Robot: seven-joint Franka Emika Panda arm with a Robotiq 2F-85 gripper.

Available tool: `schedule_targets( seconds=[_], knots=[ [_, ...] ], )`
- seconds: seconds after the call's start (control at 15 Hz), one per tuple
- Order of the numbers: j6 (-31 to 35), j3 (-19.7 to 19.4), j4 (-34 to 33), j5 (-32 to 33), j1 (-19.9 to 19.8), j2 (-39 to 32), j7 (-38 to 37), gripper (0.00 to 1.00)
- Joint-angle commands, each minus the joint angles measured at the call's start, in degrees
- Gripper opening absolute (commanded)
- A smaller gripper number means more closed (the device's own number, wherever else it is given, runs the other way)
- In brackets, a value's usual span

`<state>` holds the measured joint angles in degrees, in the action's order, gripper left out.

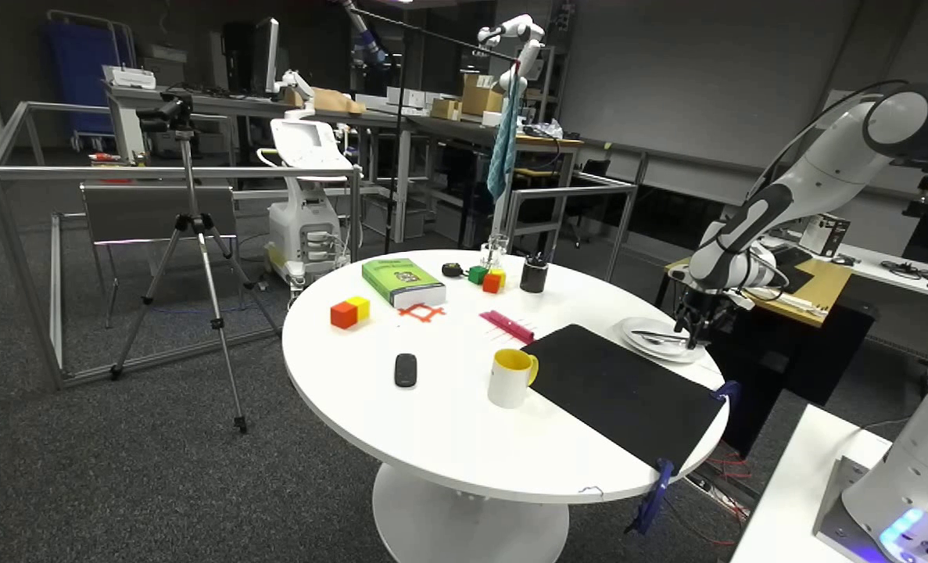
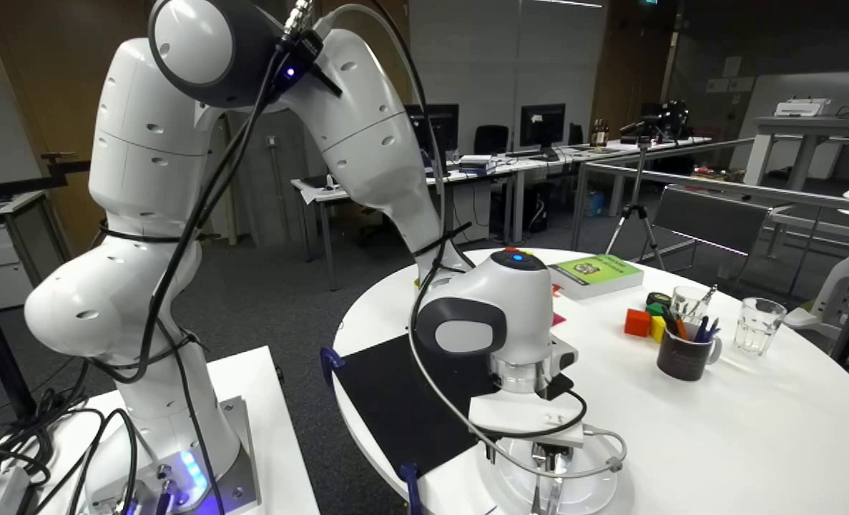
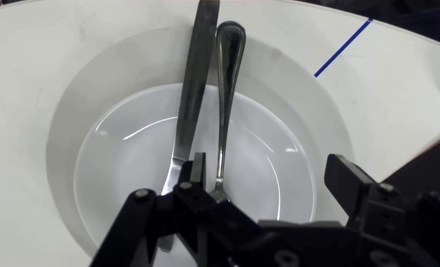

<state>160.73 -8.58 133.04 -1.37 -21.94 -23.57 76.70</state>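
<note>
The black two-finger gripper stands with its jaws spread apart and nothing clasped between them. In the wrist view, the slender handle of a silver metal utensil appears inside the gap, just beside the finger at the view's left; contact cannot be determined. The utensil's head is mostly hidden by the gripper. A silver metal table knife lies outside the gap, its blade partly covered by the same finger. Both pieces rest on a white round plate beneath the gripper; the knife handle overhangs the rim. The plate sits near the edge of a white round table. Beside it lies a black rectangular mat. A white cylindrical mug with yellow interior stands near the mat's far side. A thick green book lies well apart.
</note>
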Motion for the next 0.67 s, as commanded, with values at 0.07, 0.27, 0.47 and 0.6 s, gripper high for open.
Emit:
schedule_targets(
  seconds=[0.07,0.27,0.47,0.6],
  knots=[
    [1.9,0.7,-1.1,1.2,-1.3,-0.9,-1.2,0.78],
    [2.2,0.6,-1.5,1.2,-1.2,-1.2,-1.3,0.76],
    [2.3,0.5,-1.9,1.4,-1.2,-1.5,-1.5,0.74],
    [2.4,0.4,-2.2,1.6,-1.1,-1.8,-1.6,0.68]
  ],
)
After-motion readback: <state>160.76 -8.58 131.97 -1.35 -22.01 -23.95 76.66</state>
